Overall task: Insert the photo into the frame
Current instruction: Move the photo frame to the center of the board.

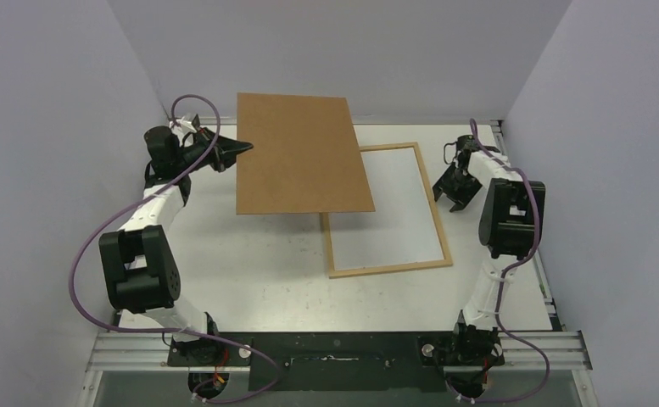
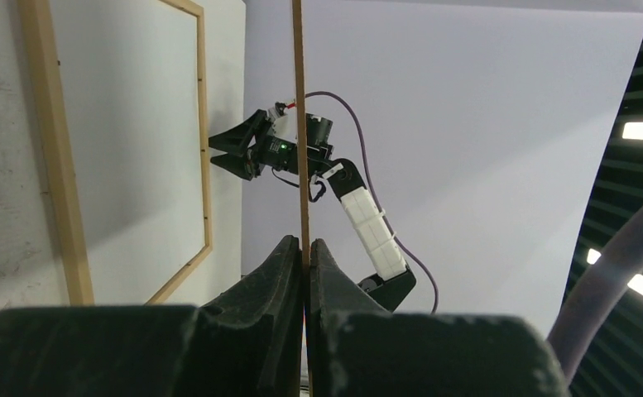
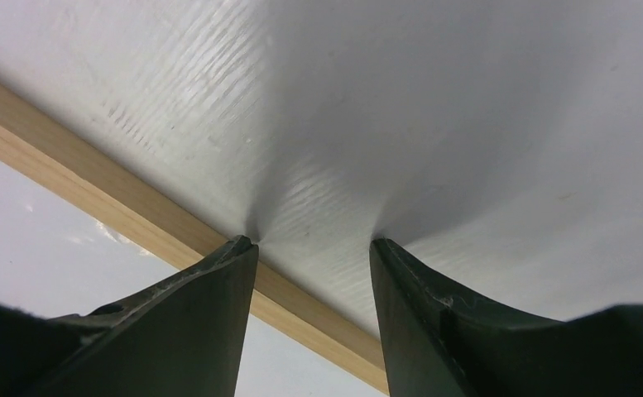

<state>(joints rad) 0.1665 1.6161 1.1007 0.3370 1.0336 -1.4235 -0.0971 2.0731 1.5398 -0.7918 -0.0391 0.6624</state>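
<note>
Right gripper [image 3: 314, 244], jaws half-spread, is nearer: tips rest beside the flat frame's [image 1: 391, 268] right long rail; left gripper [image 2: 305, 248], upper left, clamps the backing panel [image 1: 300, 153].

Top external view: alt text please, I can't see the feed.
The left tool grips a brown backing board by its left edge, holding it raised over the far-left corner of the frame, which lies flat on the table with a white interior. The right tool sits open just outside the frame's right strip.
</note>
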